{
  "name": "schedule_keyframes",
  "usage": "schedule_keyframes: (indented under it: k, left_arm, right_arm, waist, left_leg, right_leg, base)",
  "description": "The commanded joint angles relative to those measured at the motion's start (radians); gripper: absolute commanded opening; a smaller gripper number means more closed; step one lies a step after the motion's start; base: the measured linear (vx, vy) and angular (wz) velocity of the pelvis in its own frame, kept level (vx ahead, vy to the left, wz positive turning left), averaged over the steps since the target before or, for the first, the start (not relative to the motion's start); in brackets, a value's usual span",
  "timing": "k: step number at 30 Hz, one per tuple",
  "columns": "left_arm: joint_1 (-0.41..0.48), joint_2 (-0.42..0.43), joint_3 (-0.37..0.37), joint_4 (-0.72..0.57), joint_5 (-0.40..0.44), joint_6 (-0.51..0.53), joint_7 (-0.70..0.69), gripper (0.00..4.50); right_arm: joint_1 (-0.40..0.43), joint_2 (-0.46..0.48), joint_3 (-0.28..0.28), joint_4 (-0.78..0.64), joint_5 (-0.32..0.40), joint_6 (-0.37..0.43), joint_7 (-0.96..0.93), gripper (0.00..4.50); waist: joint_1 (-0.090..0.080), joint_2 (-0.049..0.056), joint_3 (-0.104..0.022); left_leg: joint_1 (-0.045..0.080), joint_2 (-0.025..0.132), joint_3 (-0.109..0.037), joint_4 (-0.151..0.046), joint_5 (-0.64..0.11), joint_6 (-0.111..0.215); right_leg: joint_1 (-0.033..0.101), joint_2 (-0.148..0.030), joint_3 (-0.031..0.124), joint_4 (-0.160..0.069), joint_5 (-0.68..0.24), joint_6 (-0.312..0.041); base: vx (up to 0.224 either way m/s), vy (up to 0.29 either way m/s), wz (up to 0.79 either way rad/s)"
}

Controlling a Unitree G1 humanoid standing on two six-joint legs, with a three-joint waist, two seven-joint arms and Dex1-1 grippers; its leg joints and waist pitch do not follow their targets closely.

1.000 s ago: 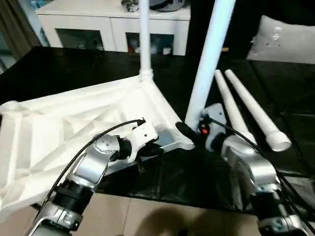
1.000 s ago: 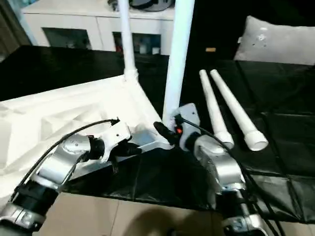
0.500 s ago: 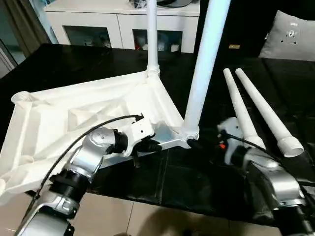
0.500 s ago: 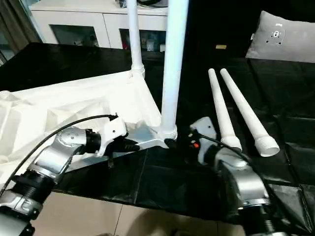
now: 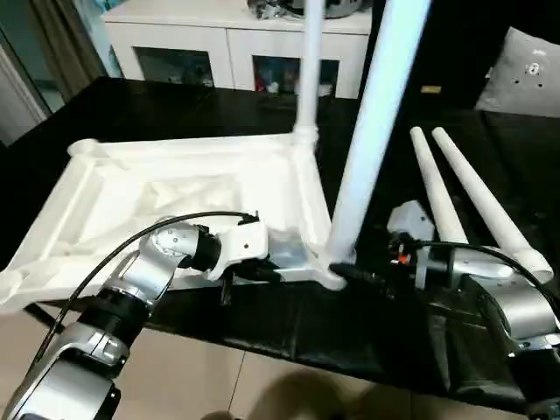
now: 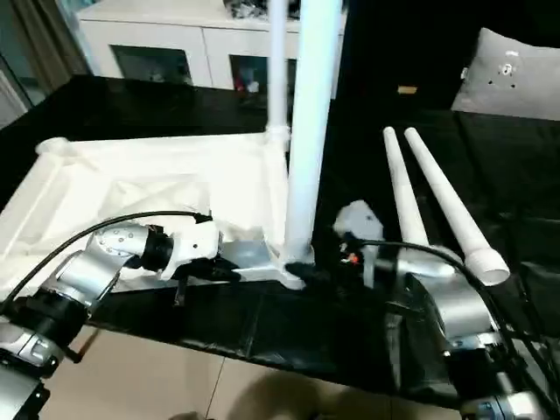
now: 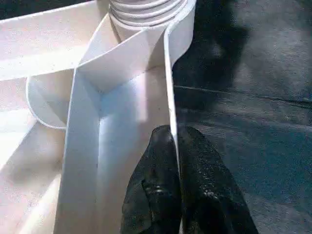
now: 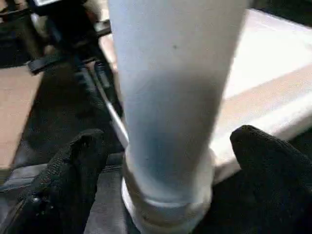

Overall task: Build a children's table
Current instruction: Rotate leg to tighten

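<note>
The children's table top (image 5: 175, 188) lies upside down on the black table, ribs up. Two white legs stand in its right corner sockets: a far one (image 5: 308, 87) and a near one (image 5: 372, 140). Two loose legs (image 5: 437, 206) (image 5: 490, 214) lie side by side to the right. My left gripper (image 7: 174, 146) is shut on the top's thin front rim wall, just left of the near socket (image 7: 146, 14). My right gripper (image 8: 170, 161) is open, one finger (image 8: 73, 170) on each side of the near leg's base (image 8: 165, 195), with gaps to it.
A white cabinet with glass doors (image 5: 236, 48) stands behind the table. A grey cushion (image 5: 534, 79) lies at the back right. The black table's front edge (image 5: 262, 337) runs just below my grippers, with beige floor (image 5: 219, 385) beyond it.
My right gripper's fingers have spread apart off the near leg's base, and the leg stays standing in its socket. My left gripper keeps its hold. The head views have shifted.
</note>
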Motion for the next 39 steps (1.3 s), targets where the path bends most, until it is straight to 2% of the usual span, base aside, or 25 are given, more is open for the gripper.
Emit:
schedule_keyframes:
  k: [1, 3, 8, 18, 23, 27, 28, 30, 31, 32, 33, 34, 35, 36, 37, 39]
  left_arm:
    - [-0.019, 0.000, -0.029, -0.014, 0.018, -0.030, -0.026, 0.00]
    - [-0.022, -0.014, -0.036, -0.009, 0.017, -0.045, -0.033, 0.00]
    - [-0.030, -0.023, -0.040, 0.010, 0.019, -0.063, -0.029, 0.00]
    - [-0.035, -0.016, -0.036, 0.035, 0.019, -0.083, -0.032, 0.00]
    - [-0.023, -0.019, -0.021, 0.022, -0.006, -0.061, -0.038, 0.00]
    - [0.017, -0.036, 0.009, -0.044, -0.040, 0.027, 0.007, 0.00]
    - [0.038, -0.053, 0.021, -0.087, -0.048, 0.086, 0.048, 0.00]
    - [0.054, -0.068, 0.028, -0.125, -0.050, 0.137, 0.081, 0.00]
    - [0.062, -0.080, 0.031, -0.150, -0.047, 0.170, 0.107, 0.00]
    - [0.077, -0.125, 0.037, -0.208, -0.039, 0.252, 0.176, 0.00]
    - [0.081, -0.147, 0.039, -0.229, -0.032, 0.282, 0.209, 0.00]
    - [0.082, -0.158, 0.040, -0.237, -0.028, 0.294, 0.225, 0.00]
    - [0.080, -0.204, 0.042, -0.258, -0.009, 0.340, 0.289, 0.00]
    - [0.080, -0.211, 0.042, -0.261, -0.005, 0.347, 0.299, 0.00]
    - [0.075, -0.266, 0.043, -0.272, 0.012, 0.383, 0.366, 0.00]
    - [0.069, -0.309, 0.044, -0.267, 0.021, 0.395, 0.412, 0.00]
  right_arm:
    - [-0.026, 0.001, 0.014, 0.018, -0.014, -0.005, 0.015, 4.31]
    - [-0.046, 0.001, 0.036, 0.047, -0.016, 0.009, 0.039, 4.20]
    - [-0.054, 0.002, 0.045, 0.063, -0.030, 0.009, 0.042, 3.72]
    - [-0.051, 0.008, 0.045, 0.080, -0.025, 0.024, 0.048, 2.92]
    - [-0.036, 0.027, 0.037, 0.065, 0.007, 0.053, 0.053, 2.78]
    - [0.003, 0.076, 0.051, 0.027, 0.020, 0.109, 0.002, 2.74]
    - [0.014, 0.111, 0.060, 0.023, 0.001, 0.135, -0.061, 2.74]
    - [0.017, 0.145, 0.062, 0.028, -0.015, 0.159, -0.123, 2.73]
    - [0.015, 0.170, 0.057, 0.036, -0.023, 0.174, -0.165, 2.73]
    - [0.002, 0.243, 0.024, 0.073, -0.028, 0.193, -0.275, 2.73]
    - [-0.004, 0.274, 0.008, 0.090, -0.029, 0.200, -0.320, 2.73]
    - [-0.008, 0.287, 0.001, 0.098, -0.029, 0.204, -0.340, 2.73]
    - [-0.021, 0.329, -0.021, 0.126, -0.035, 0.209, -0.405, 2.73]
    - [-0.023, 0.335, -0.024, 0.131, -0.036, 0.211, -0.416, 2.72]
    - [-0.041, 0.372, -0.046, 0.166, -0.042, 0.225, -0.487, 2.72]
    - [-0.058, 0.393, -0.060, 0.200, -0.052, 0.229, -0.540, 2.72]
  waist:
    - [-0.002, -0.015, -0.071]
    - [0.006, -0.018, -0.073]
    - [0.011, -0.018, -0.076]
    - [0.016, -0.020, -0.077]
    - [0.017, -0.018, -0.077]
    - [0.016, -0.019, -0.076]
    - [0.014, -0.016, -0.075]
    - [0.007, -0.015, -0.070]
    - [-0.001, -0.016, -0.065]
    - [-0.008, -0.016, -0.061]
    - [-0.015, -0.015, -0.058]
    - [-0.025, -0.019, -0.057]
    - [-0.036, -0.020, -0.058]
    - [-0.039, -0.021, -0.057]
    - [-0.044, -0.022, -0.060]
    - [-0.050, -0.020, -0.059]
  left_leg:
    - [-0.002, 0.031, 0.005, -0.064, -0.161, 0.089]
    - [-0.001, 0.031, 0.006, -0.062, -0.146, 0.087]
    - [-0.002, 0.031, 0.006, -0.061, -0.131, 0.090]
    - [-0.004, 0.030, 0.007, -0.060, -0.130, 0.087]
    - [-0.004, 0.031, 0.007, -0.059, -0.124, 0.089]
    - [-0.004, 0.033, 0.007, -0.061, -0.123, 0.081]
    - [-0.003, 0.033, 0.007, -0.062, -0.128, 0.079]
    - [-0.003, 0.031, 0.005, -0.067, -0.153, 0.069]
    - [-0.002, 0.028, 0.004, -0.070, -0.192, 0.056]
    - [0.005, 0.027, 0.004, -0.073, -0.228, 0.038]
    - [0.005, 0.028, 0.003, -0.073, -0.247, 0.028]
    - [0.010, 0.020, 0.000, -0.071, -0.274, 0.016]
    - [0.012, 0.017, -0.002, -0.069, -0.284, 0.016]
    - [0.011, 0.016, -0.002, -0.069, -0.284, 0.019]
    - [0.013, 0.015, -0.002, -0.067, -0.289, 0.024]
    - [0.015, 0.013, -0.001, -0.064, -0.300, 0.032]
  right_leg:
    - [0.063, -0.065, 0.047, -0.065, -0.331, -0.173]
    - [0.061, -0.065, 0.047, -0.062, -0.315, -0.182]
    - [0.063, -0.065, 0.047, -0.057, -0.280, -0.183]
    - [0.064, -0.065, 0.045, -0.060, -0.310, -0.166]
    - [0.064, -0.065, 0.044, -0.058, -0.299, -0.173]
    - [0.064, -0.066, 0.045, -0.057, -0.305, -0.173]
    - [0.063, -0.066, 0.045, -0.059, -0.314, -0.171]
    - [0.060, -0.065, 0.043, -0.066, -0.353, -0.164]
    - [0.060, -0.063, 0.040, -0.072, -0.410, -0.148]
    - [0.058, -0.065, 0.040, -0.078, -0.476, -0.130]
    - [0.056, -0.066, 0.038, -0.080, -0.505, -0.125]
    - [0.055, -0.066, 0.030, -0.094, -0.578, -0.094]
    - [0.053, -0.064, 0.028, -0.101, -0.602, -0.074]
    - [0.052, -0.062, 0.027, -0.103, -0.602, -0.071]
    - [0.050, -0.061, 0.026, -0.105, -0.593, -0.070]
    - [0.046, -0.060, 0.023, -0.110, -0.592, -0.071]
  base:
    - [0.000, 0.000, 0.00]
    - [0.000, 0.000, 0.00]
    - [0.000, 0.000, 0.00]
    - [0.000, 0.000, 0.00]
    - [0.000, 0.000, 0.00]
    - [0.000, 0.000, 0.00]
    - [0.000, 0.000, 0.00]
    - [0.000, 0.000, 0.00]
    - [0.000, 0.000, 0.00]
    - [0.000, 0.000, 0.00]
    - [0.000, 0.000, 0.00]
    - [0.000, 0.000, 0.00]
    - [0.000, 0.000, 0.00]
    - [0.000, 0.000, 0.00]
    - [0.000, 0.000, 0.00]
    - [0.000, 0.000, 0.00]
